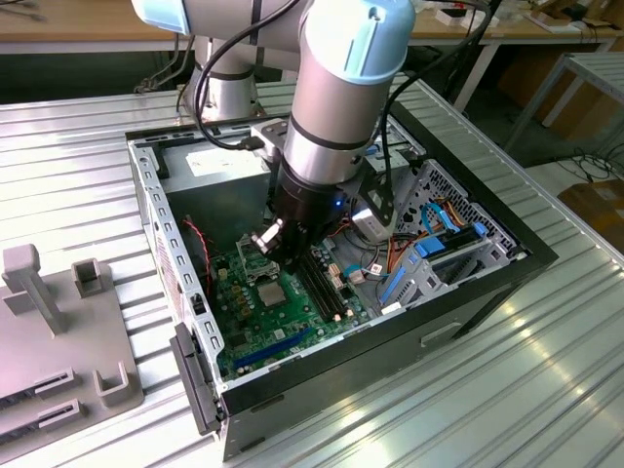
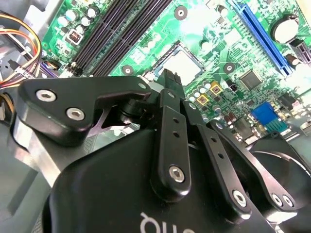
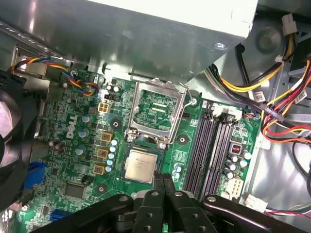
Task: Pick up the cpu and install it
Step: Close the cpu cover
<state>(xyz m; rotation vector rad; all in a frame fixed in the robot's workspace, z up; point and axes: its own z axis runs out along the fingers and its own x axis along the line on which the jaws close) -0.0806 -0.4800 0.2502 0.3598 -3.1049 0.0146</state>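
The cpu (image 3: 142,165) is a small silver-grey square lying flat on the green motherboard (image 3: 77,145). It sits in the socket (image 3: 155,110), whose larger silver frame stands open. The exterior view shows the cpu (image 1: 271,292) inside the open computer case. My gripper (image 3: 163,182) hangs over the board at the cpu's edge on the memory-slot side, its black fingers pressed together with nothing between them. In the second wrist view the gripper (image 2: 170,80) sits just in front of the cpu (image 2: 184,65). I cannot tell whether the fingertips touch the chip.
Black memory slots (image 3: 211,145) run beside the cpu. Yellow, red and black cable bundles (image 3: 272,97) hang nearby, and a black fan (image 3: 12,145) lies beyond the board. The case walls (image 1: 146,214) ring the board. A grey fixture plate (image 1: 58,331) lies at the exterior view's left.
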